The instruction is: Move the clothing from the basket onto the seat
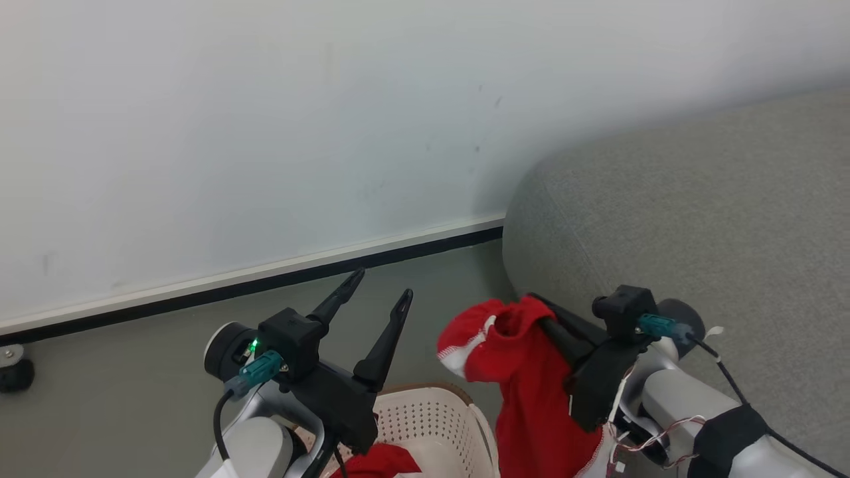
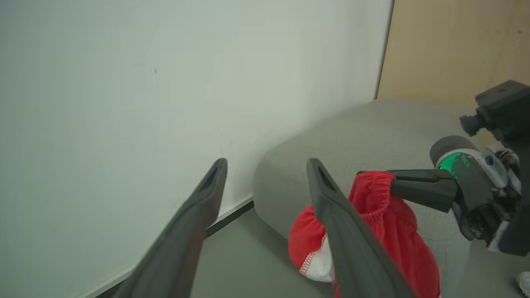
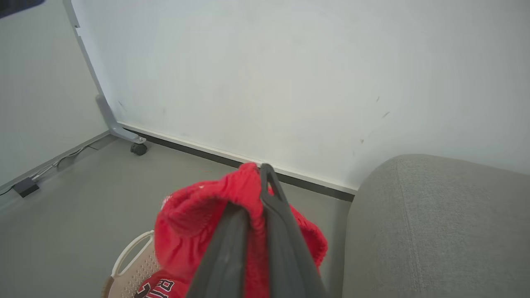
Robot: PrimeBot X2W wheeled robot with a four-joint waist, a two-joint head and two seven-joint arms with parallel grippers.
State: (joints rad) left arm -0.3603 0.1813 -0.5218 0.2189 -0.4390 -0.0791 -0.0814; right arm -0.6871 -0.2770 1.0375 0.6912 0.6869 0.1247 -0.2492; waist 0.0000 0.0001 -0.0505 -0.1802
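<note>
One red garment (image 1: 531, 392) hangs clamped in the right gripper (image 1: 539, 313) beside the seat (image 1: 697, 219); left gripper (image 1: 382, 284) gapes empty.

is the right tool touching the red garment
Touching. The right wrist view shows the right tool shut on the red garment, pinching its gathered edge.

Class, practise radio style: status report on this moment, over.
Left gripper open, empty. Right gripper shut on red garment, hanging beside basket, not yet on seat. Nothing blocking.

TEXT: we see dark, white-edged letters | ON: red clothing (image 3: 159, 287) | PLACE: below-left of right gripper (image 3: 261, 178) | READING: we cannot resolve it
</note>
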